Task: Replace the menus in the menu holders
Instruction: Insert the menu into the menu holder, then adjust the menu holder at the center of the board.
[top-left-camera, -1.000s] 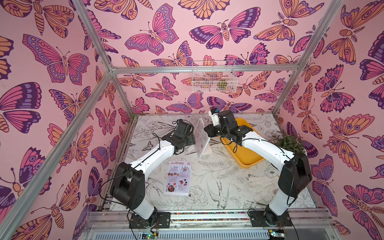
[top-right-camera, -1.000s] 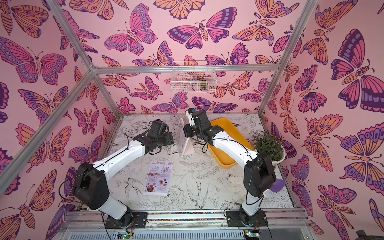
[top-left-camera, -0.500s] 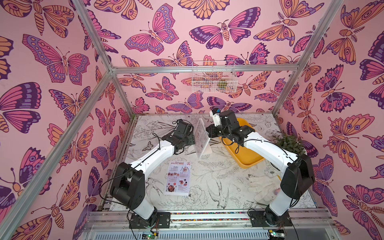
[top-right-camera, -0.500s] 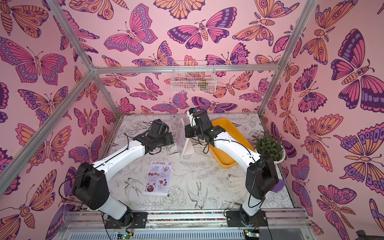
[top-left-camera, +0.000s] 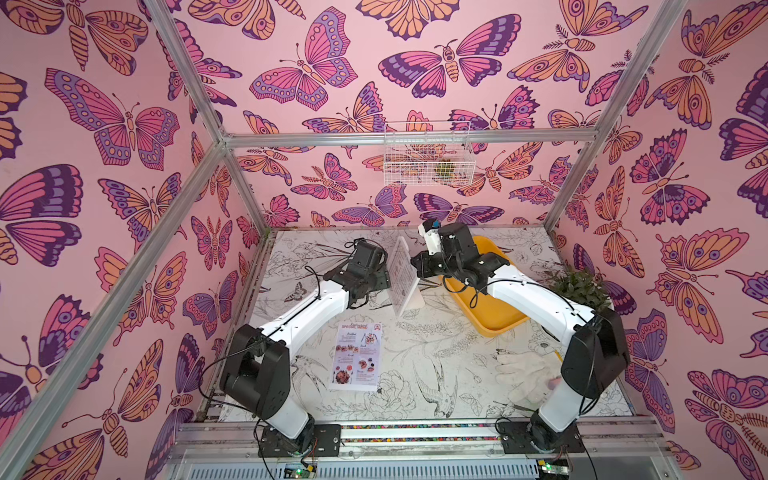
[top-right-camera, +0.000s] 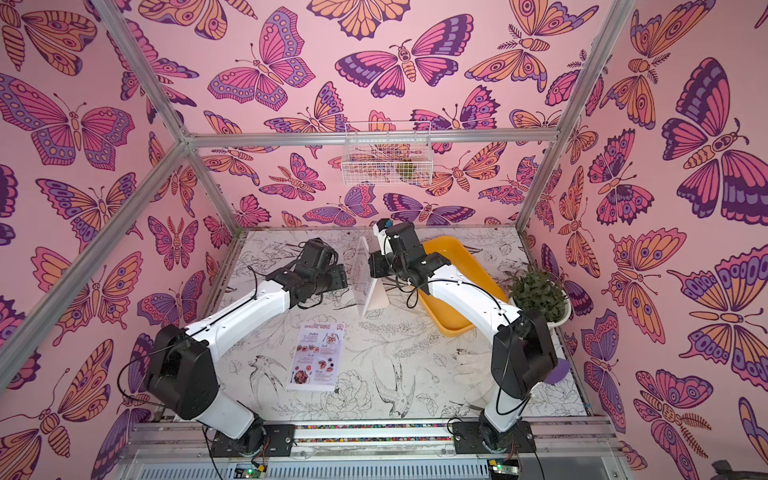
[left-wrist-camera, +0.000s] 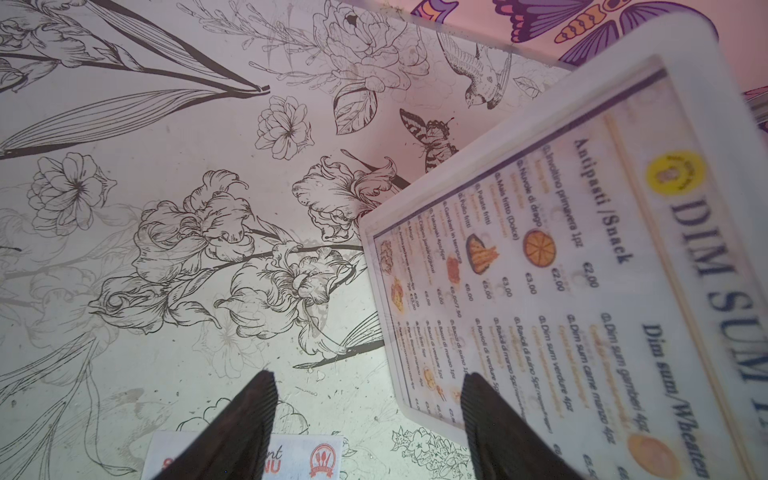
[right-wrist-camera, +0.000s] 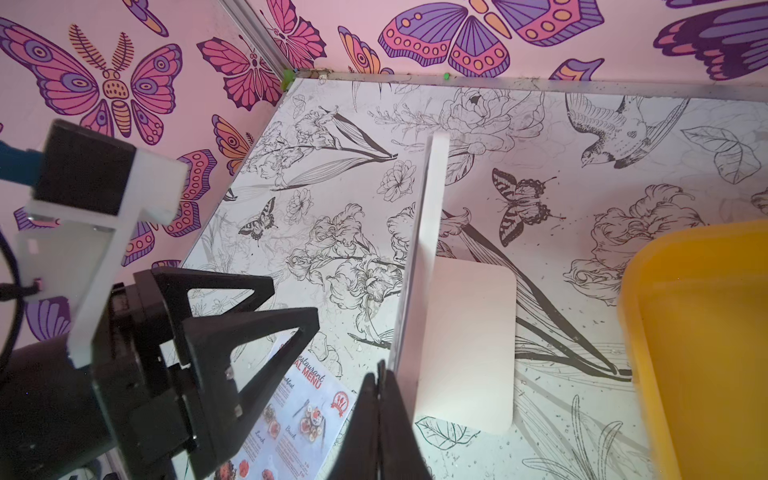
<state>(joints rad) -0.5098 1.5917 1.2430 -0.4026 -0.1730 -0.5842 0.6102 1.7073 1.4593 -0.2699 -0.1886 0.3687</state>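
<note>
Left jaws wide — right shut by holder (right-wrist-camera: 429, 203) edge

At the centre of the frame, an upright clear acrylic menu holder (top-left-camera: 401, 276) stands on the flower-printed table (top-left-camera: 436, 374). The left robot arm (top-left-camera: 307, 313) and right robot arm (top-left-camera: 536, 297) flank it. Below lies a white, red-headed menu sheet (top-left-camera: 356, 356). To the right is a yellow plastic tray (top-left-camera: 498, 316).

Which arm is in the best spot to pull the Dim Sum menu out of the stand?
Probably the right. The right fingers are shut right by the stand's edge, close to the Dim Sum menu inside. The left fingers hang open beside its front, better for steadying.
</note>
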